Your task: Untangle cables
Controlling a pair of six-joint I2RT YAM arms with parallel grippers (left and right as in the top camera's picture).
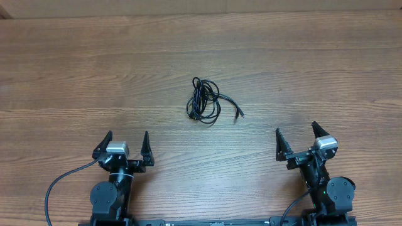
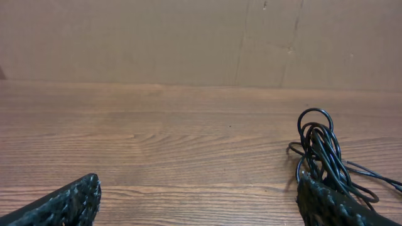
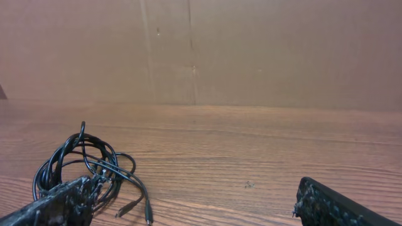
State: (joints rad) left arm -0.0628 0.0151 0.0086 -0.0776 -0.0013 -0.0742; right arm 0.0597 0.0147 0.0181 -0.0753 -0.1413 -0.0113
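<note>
Both arms sit at the near edge, left gripper (image 1: 127,135) and right gripper (image 1: 296,128) spread wide with nothing in them. The cables (image 1: 204,103) are bunched in one small knot farther out on the table (image 1: 75,69), between the two grippers and touching neither.

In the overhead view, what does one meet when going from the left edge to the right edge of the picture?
left gripper, jaws open → cables, bunched in loops → right gripper, jaws open
</note>
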